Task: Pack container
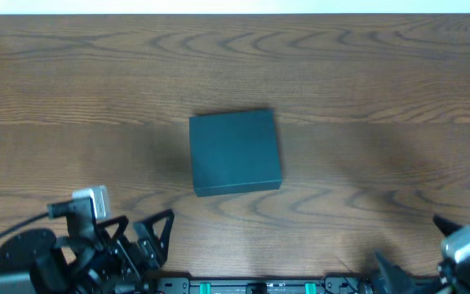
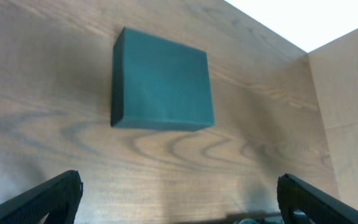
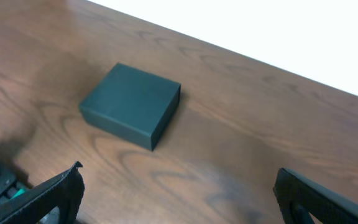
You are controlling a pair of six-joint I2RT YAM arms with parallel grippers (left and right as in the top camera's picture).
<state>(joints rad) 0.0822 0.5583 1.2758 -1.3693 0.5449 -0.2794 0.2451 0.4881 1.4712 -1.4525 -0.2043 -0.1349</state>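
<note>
— Where is the container (image 1: 235,153)?
— Flat on the wooden table (image 1: 382,82), about the middle, lid down.
— And the arms?
— Both are at the near edge, well apart from it. The left gripper (image 2: 179,205) is near-left, fingers spread wide, released. The right gripper (image 3: 179,200) is near-right, spread wide too, grasping nothing.

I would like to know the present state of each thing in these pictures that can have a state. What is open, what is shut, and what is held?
container: lid shut, lying flat on the table, nothing touching it.
left gripper: open, holding nothing, apart from the container.
right gripper: open, holding nothing, apart from the container.
</note>
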